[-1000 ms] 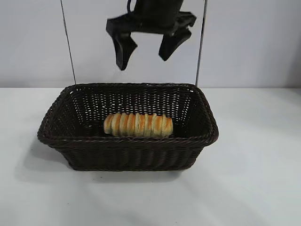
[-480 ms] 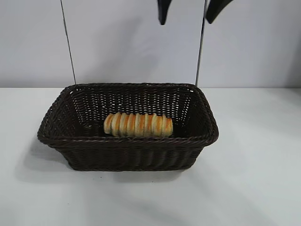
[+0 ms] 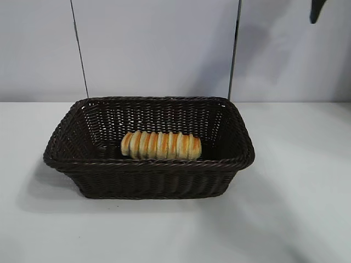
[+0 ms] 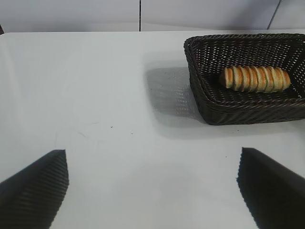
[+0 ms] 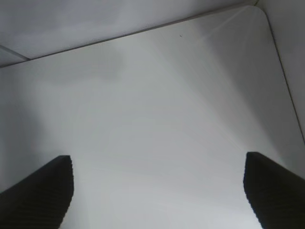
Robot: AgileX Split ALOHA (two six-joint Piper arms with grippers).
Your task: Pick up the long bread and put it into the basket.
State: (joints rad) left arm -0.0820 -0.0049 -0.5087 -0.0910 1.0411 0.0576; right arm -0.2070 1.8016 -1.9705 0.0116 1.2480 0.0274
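Observation:
The long bread (image 3: 160,145), golden with orange-brown ridges, lies lengthwise inside the dark brown wicker basket (image 3: 148,163), near its front wall. In the left wrist view the bread (image 4: 255,78) and basket (image 4: 248,114) show far off. My left gripper (image 4: 152,160) is open and empty over bare white table, well away from the basket; it is out of the exterior view. My right gripper (image 5: 157,164) is open and empty, high up; only one of its fingers (image 3: 317,7) shows at the exterior view's top right corner.
The basket stands on a white table (image 3: 296,208) in front of a pale wall with two thin dark vertical lines (image 3: 234,49). The right wrist view shows only a plain white surface (image 5: 157,95) and its edge.
My right gripper, open above the basket a second ago, has risen and moved right until almost out of the exterior view. The bread and basket have not moved.

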